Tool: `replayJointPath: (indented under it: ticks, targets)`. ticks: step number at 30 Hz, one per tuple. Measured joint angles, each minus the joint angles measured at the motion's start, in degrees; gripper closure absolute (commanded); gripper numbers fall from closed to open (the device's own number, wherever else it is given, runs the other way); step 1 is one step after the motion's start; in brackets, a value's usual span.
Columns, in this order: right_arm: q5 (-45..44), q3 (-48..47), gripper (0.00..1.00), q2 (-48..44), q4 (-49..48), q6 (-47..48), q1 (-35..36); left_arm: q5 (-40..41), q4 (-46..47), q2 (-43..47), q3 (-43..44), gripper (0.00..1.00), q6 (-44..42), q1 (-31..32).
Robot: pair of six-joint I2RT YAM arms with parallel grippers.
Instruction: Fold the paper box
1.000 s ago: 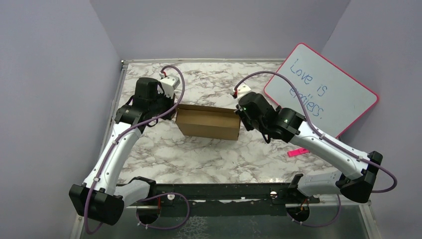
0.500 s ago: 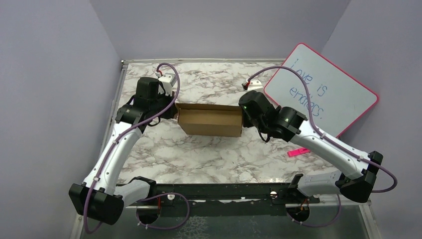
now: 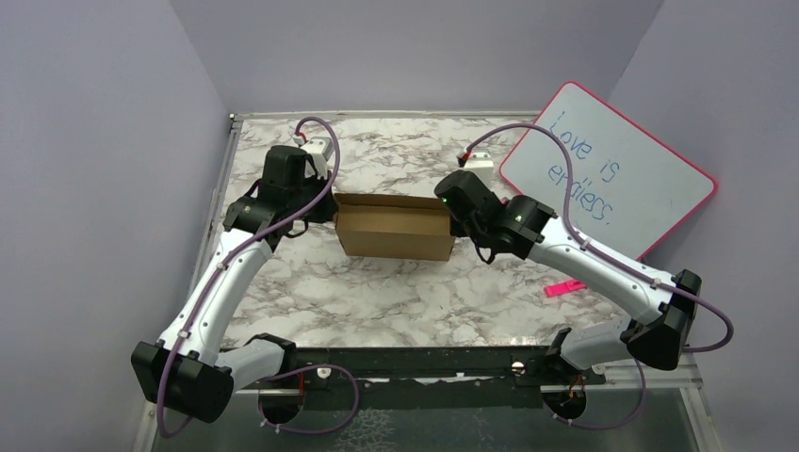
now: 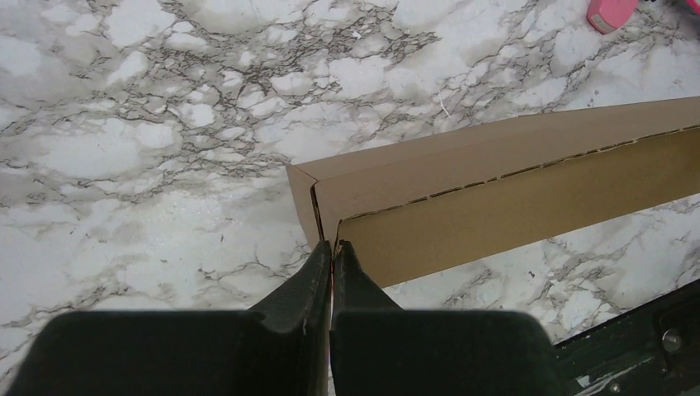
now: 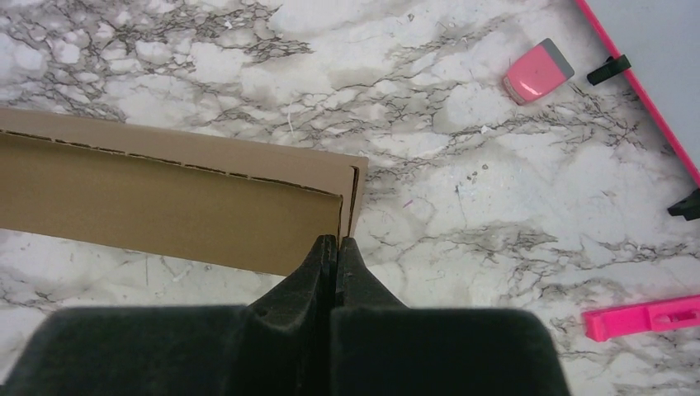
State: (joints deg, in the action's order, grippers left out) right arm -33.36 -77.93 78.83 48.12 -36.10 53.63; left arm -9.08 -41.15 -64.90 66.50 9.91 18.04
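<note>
Crosswise, paper box (image 3: 394,229), long axis left-right

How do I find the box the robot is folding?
Start at the marble table. In its middle lies the paper box, long and low. It is the only plain brown thing; the whiteboard to its right is white with a pink rim.

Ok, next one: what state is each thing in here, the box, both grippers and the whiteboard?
paper box: folded into a box shape, resting on the marble table, a gripper at each end.
left gripper: shut, tips at the box's left corner.
right gripper: shut, tips at the box's right corner.
whiteboard: propped at a tilt, blue handwriting on it.
</note>
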Motion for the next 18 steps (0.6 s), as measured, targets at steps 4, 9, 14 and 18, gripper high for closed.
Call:
replayJointPath:
  ticks: [4, 9, 14, 18]
  targets:
    - [-0.7, 0.0, 0.99, 0.04, -0.04, -1.62, -0.02, 0.59, 1.07, -0.28, -0.35, 1.0, 0.57, 0.46]
    - [-1.73, 0.04, 0.99, 0.04, -0.13, -2.93, -0.02, 1.11, 2.29, -0.81, -0.68, 1.0, 1.03, 0.98]
    - [-3.85, 1.92, 0.99, 0.02, -1.53, -3.1, -0.02, 1.29, 3.93, -0.96, -1.51, 1.0, 1.49, 1.53]
    - [-5.22, 3.41, 0.99, 0.02, -3.56, -3.04, -0.02, 1.64, 4.46, -1.07, -1.79, 1.0, 1.64, 1.75]
